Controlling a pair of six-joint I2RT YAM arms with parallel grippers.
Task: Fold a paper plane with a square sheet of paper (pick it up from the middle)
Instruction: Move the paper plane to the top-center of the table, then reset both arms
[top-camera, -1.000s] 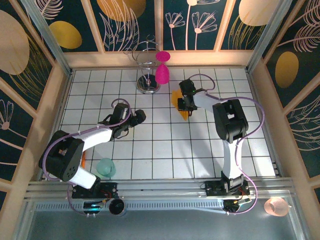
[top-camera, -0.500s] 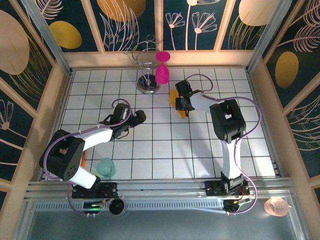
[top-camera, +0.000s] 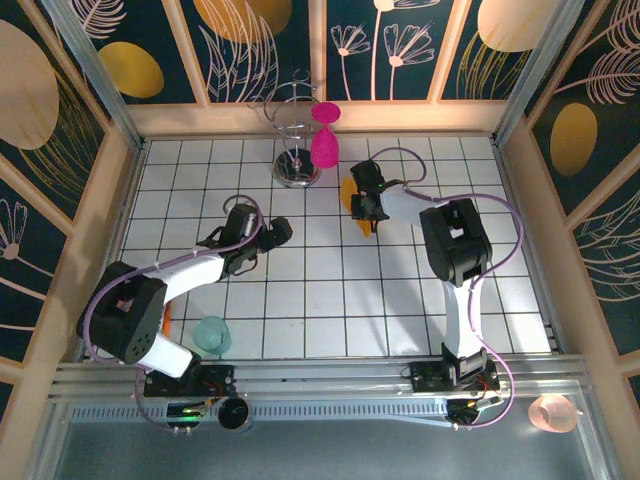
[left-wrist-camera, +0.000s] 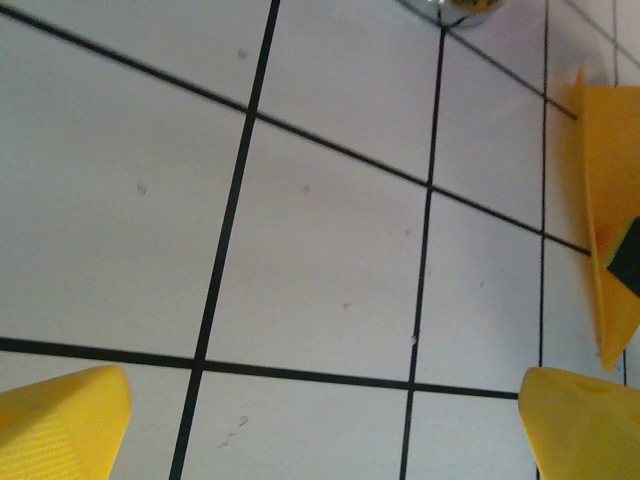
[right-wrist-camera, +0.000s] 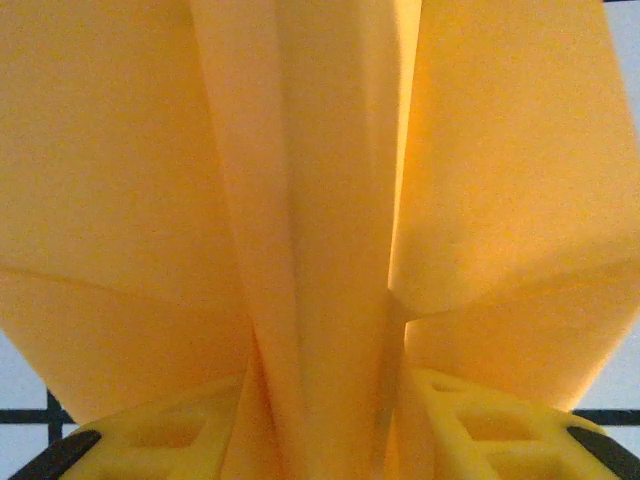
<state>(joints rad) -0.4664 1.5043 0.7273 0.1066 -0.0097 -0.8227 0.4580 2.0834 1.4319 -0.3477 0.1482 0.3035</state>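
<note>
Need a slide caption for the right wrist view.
Right gripper part open, with a raised crease of the orange paper between its yellow fingers.

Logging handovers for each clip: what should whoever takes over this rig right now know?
Left gripper: open, empty, over bare tiles left of the paper.
Right gripper: part open around the folded paper, far middle of the table, near the magenta goblet.
Done: plane folded, long creases already in it.
Left: let go of the folded plane; draw back.

The right tool (right-wrist-camera: 322, 425) stands part open around the paper plane's central fold
</note>
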